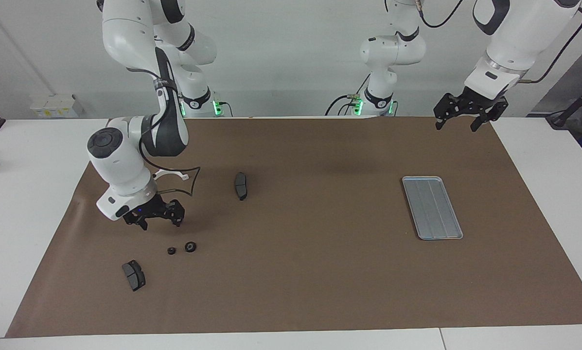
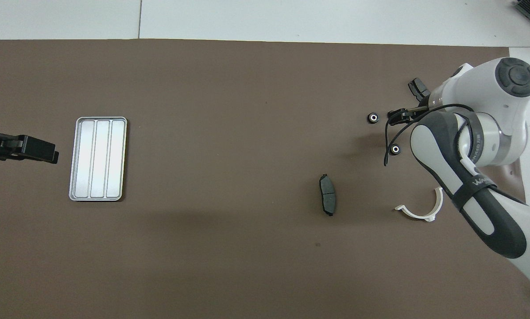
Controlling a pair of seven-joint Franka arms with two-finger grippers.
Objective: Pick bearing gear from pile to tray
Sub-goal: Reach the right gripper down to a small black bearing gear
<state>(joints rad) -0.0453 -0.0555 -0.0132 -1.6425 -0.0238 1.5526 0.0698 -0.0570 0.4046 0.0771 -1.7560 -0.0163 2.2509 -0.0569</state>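
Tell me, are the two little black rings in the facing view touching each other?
Apart. The facing view shows brown mat between the smaller ring and the larger ring.

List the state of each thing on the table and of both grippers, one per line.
right gripper: open, low over the smallest ring, holding nothing
left gripper: open, waiting in the air
tray: flat on the mat, nothing in it
three rings: lying loose
brake pad: lying loose
second brake pad: lying loose
white bracket: lying flat
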